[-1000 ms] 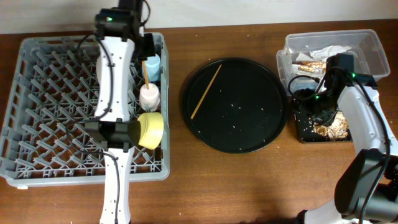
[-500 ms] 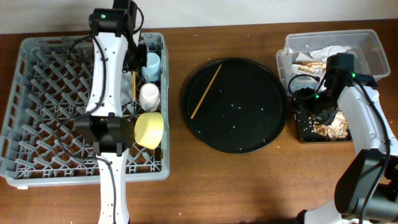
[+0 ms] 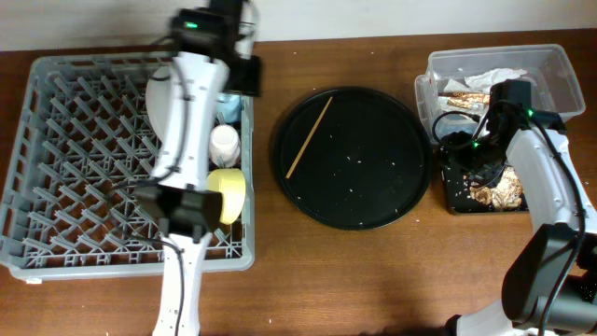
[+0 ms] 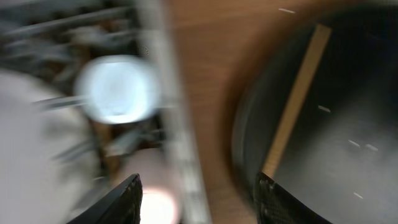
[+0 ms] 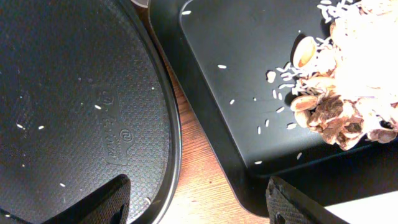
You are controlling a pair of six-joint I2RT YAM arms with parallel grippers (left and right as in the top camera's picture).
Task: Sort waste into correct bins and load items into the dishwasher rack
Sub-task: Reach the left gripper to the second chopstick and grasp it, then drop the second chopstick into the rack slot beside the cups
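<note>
The grey dishwasher rack (image 3: 75,187) fills the left of the table. Along its right side sit the blue cup (image 3: 229,96), the pink cup (image 3: 224,146) and the yellow bowl (image 3: 228,194). My left gripper (image 3: 246,75) hangs over the rack's right rim, open and empty (image 4: 199,204); its view is blurred and shows the blue cup (image 4: 118,89). One wooden chopstick (image 3: 310,136) lies on the round black tray (image 3: 373,187). My right gripper (image 5: 199,205) stands open and empty above the gap between the round tray and the shallow black bin (image 5: 249,81), which holds food scraps (image 5: 348,93).
The clear tub (image 3: 560,70) at the back right holds white napkins and gold wrappers. The black bin (image 3: 452,191) sits just in front of it, close to the round tray's right edge. My left arm crosses the rack from front to back.
My left gripper has opened and swung right, from over the rack's cups to its right rim. The chopstick it held there is out of its jaws. The right arm has not moved.
</note>
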